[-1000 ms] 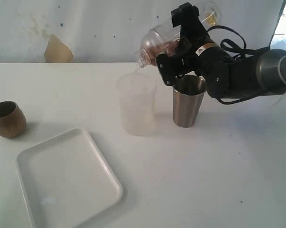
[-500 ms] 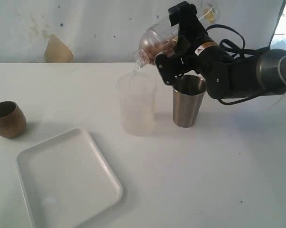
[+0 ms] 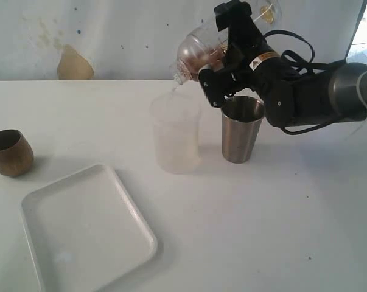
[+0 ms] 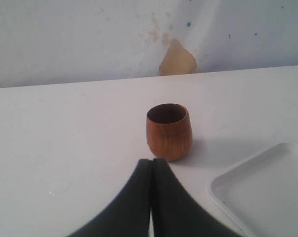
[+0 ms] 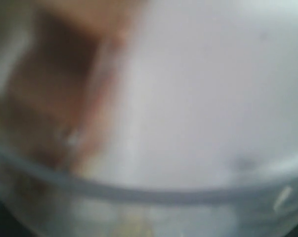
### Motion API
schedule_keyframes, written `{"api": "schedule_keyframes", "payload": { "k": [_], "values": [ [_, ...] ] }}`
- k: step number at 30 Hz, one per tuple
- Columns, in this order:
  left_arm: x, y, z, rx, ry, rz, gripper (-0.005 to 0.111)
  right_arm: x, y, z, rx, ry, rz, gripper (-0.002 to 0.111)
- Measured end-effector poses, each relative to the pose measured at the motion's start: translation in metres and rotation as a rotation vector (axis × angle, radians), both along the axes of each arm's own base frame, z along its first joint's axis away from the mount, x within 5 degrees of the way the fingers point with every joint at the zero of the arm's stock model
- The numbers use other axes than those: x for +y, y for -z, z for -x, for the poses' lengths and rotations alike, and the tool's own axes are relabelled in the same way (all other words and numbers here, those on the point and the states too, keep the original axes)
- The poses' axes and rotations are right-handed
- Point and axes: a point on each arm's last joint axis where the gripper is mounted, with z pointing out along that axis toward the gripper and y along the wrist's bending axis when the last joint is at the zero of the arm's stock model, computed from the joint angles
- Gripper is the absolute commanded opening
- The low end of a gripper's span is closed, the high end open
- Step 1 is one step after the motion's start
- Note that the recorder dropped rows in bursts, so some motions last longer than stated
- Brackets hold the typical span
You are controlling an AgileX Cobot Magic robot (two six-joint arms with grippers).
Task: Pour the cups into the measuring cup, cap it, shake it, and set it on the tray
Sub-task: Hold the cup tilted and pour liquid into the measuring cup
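Observation:
My right gripper (image 3: 218, 53) is shut on a clear narrow-necked bottle with brownish contents. It is held high and tipped steeply, mouth down, over a frosted straight cup (image 3: 176, 135). A thin stream runs from its lip into that cup. The right wrist view is filled by the blurred clear wall of the bottle, and the fingers are hidden. The steel tumbler (image 3: 242, 129) stands upright just right of the frosted cup. The wooden cup (image 3: 10, 152) (image 4: 169, 131) stands at far left, just ahead of my empty, shut left gripper (image 4: 151, 162).
The white tray (image 3: 89, 228) (image 4: 267, 185) lies flat at the front left, beside the wooden cup. A pale wall with a tan patch (image 3: 73, 64) closes off the back of the table. My right arm (image 3: 317, 91) reaches in from the right, over the steel tumbler.
The right gripper has tipped the bottle a little steeper, raising its bottom end, while its mouth stays over the frosted cup. Nothing else has moved.

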Motion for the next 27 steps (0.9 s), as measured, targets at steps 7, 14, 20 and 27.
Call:
{"api": "schedule_keyframes", "payload": {
  "k": [7, 14, 20, 27],
  "values": [
    [0.0000, 0.0000, 0.0000, 0.000, 0.000, 0.000, 0.000, 0.0006, -0.0005, 0.0001, -0.007, -0.006, 0.007, 0.000],
    [0.0000, 0.0000, 0.0000, 0.000, 0.000, 0.000, 0.000, 0.0008, -0.0006, 0.0002, -0.008, -0.008, 0.010, 0.000],
    [0.0000, 0.0000, 0.0000, 0.000, 0.000, 0.000, 0.000, 0.0008, -0.0006, 0.0002, -0.008, -0.008, 0.010, 0.000],
    [0.0000, 0.0000, 0.0000, 0.000, 0.000, 0.000, 0.000, 0.0011, -0.0008, 0.0002, -0.011, -0.011, 0.013, 0.000]
  ]
}}
